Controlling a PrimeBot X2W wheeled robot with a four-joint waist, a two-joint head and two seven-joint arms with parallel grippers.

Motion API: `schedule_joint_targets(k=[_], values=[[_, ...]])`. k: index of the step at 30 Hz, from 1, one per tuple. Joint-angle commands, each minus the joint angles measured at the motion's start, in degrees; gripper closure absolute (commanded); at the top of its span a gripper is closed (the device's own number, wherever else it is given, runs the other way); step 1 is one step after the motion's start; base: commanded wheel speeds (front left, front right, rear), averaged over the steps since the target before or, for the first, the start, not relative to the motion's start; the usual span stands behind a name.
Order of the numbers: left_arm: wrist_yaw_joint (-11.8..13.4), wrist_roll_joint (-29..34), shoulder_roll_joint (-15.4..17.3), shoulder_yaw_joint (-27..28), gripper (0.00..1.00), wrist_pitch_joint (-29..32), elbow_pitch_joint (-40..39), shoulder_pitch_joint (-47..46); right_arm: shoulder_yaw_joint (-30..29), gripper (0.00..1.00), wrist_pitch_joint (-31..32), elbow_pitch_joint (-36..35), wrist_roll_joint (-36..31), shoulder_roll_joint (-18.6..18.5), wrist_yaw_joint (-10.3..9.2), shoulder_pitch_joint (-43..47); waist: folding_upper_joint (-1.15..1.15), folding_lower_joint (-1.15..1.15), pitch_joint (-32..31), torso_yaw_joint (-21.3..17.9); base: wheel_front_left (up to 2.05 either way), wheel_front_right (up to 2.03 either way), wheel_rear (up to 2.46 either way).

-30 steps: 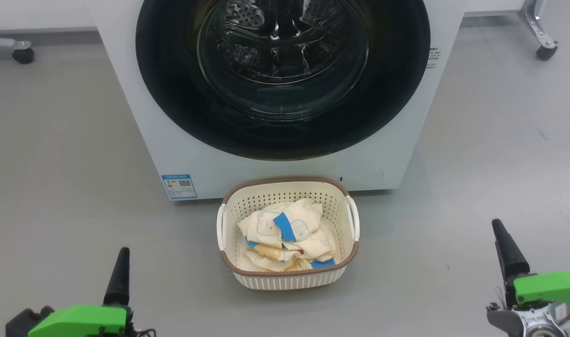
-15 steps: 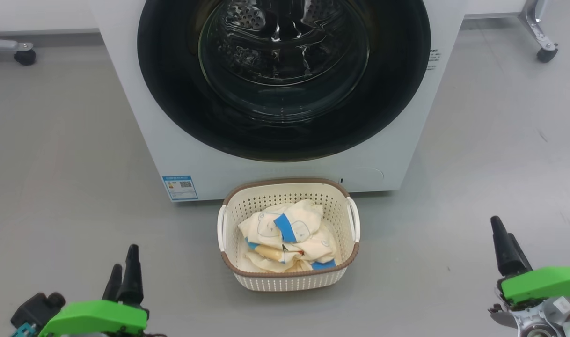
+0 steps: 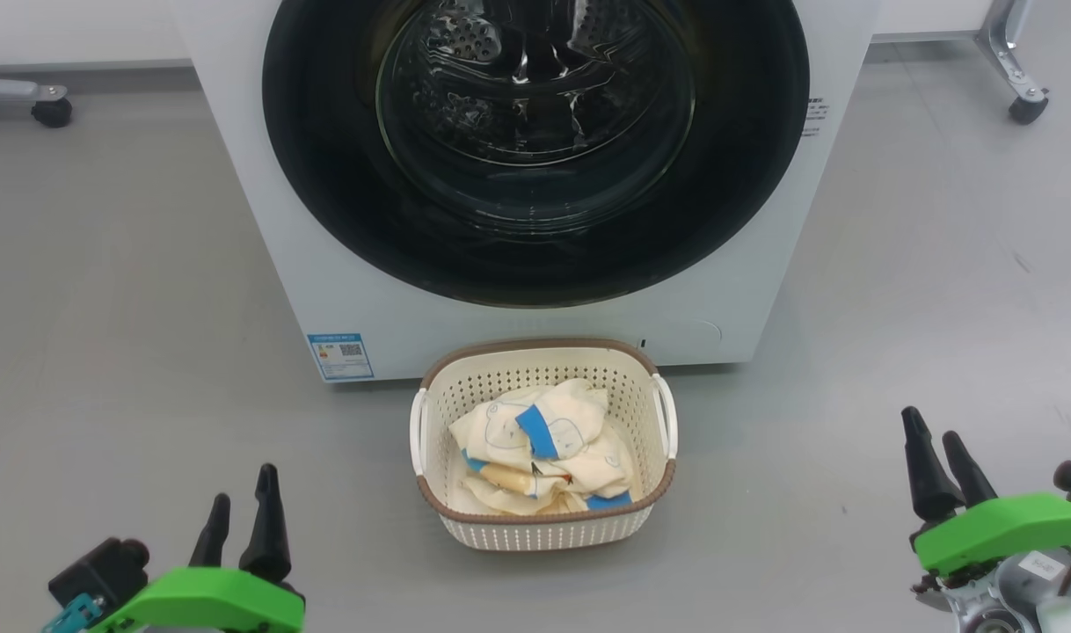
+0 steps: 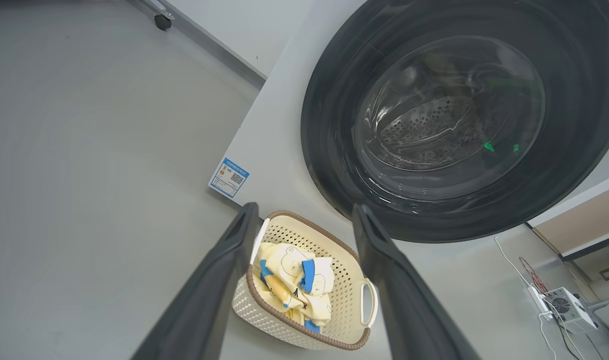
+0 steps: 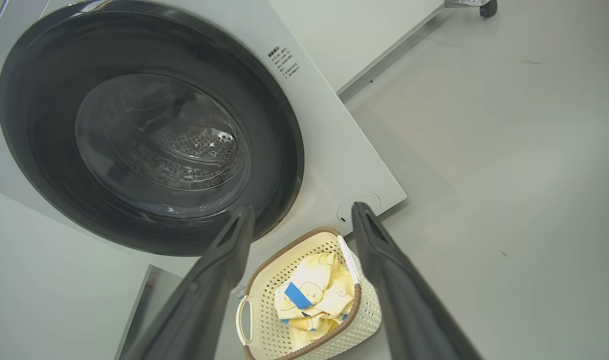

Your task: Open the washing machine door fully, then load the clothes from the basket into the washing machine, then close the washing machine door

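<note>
My head view's top edge cuts off the washing machine door; print on the blue sticker is too small to read.

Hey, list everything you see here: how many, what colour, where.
washing machine: one, white, ahead on the floor
washing machine door: one, glossy black with clear glass, shut
sticker: one, blue, low on the machine's front
basket: one, cream with brown rim, on the floor before the machine
clothes: one bundle, cream-yellow with blue patches, in the basket
castor legs: two, grey with black wheels, far left and far right
left gripper: one, black and green, open, lower left
right gripper: one, black and green, open, lower right
</note>
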Motion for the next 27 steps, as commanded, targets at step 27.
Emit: schedule_joint_targets(k=[27], values=[[4.1, 19.1, 1.9, -2.6, 0.0, -4.2, 0.1, -2.6, 2.0, 0.0, 0.4, -6.1, -21.7, -1.4, 0.01, -1.4, 0.0, 0.0, -0.7, 0.2, 0.0, 0.0, 0.0]])
